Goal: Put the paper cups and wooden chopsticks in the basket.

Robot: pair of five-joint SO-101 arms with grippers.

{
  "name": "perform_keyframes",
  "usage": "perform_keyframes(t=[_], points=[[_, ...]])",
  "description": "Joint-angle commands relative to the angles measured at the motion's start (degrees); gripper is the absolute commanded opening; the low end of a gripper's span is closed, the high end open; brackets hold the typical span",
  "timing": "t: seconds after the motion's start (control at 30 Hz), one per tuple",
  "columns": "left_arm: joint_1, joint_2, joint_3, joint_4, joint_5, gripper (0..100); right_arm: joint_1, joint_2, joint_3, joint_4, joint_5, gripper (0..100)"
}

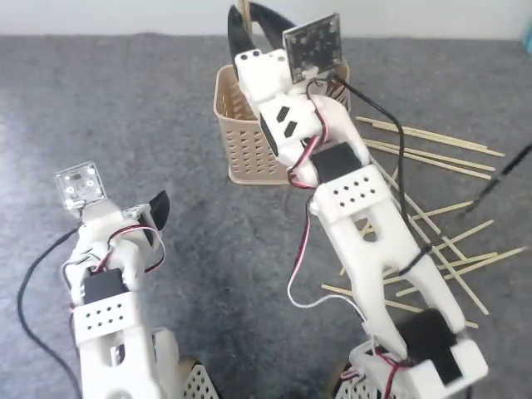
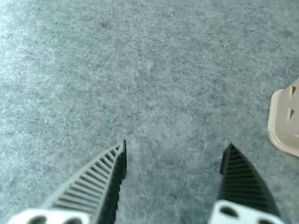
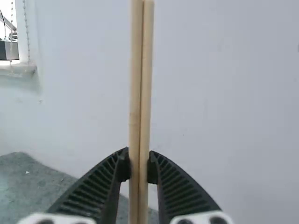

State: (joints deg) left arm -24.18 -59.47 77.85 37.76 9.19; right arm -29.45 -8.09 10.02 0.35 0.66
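Found the right gripper (image 3: 139,170) pinched narrow on two sticks (image 3: 141,70), upright and side by side, directly above the basket (image 1: 237,150). Found the left gripper (image 2: 173,170) spread wide, holding nothing, low over carpet, well apart from the basket on the left arm's side. Noted many loose sticks (image 1: 432,224) scattered and crossed on the carpet beside the basket, on the right arm's side, none touching it.

Risks, as judged:
- Long length standing beyond the fingers: likely to pivot or fan apart on release, catch the basket rim and tip out.
- Cannot confirm the lower tips inside the basket, hidden behind the arm. Letting go too high risks a bounce back out.
- Could snag a tip in a slot of the basket wall if lowered at a tilt.
- Looks a light basket: a knock from the wrist on descent could shove or topple it.
- Crossed pile beside the basket: risk of dragging several along at a later pickup.
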Motion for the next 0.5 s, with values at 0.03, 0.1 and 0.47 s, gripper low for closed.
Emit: perform_keyframes(t=[0.03, 0.1, 0.47], points=[[-0.26, 0.35, -0.75, -1.49, -0.44, 31, -0.48, 0.84, -0.88, -1.27, -2.37, 3.2], [-0.26, 0.35, -0.75, -1.49, -0.44, 31, -0.48, 1.01, -0.88, -0.92, -4.4, 10.2], [-0.26, 0.35, -0.66, -1.49, -0.44, 31, -0.57, -6.73, -4.13, 10.86, -4.92, 5.7]])
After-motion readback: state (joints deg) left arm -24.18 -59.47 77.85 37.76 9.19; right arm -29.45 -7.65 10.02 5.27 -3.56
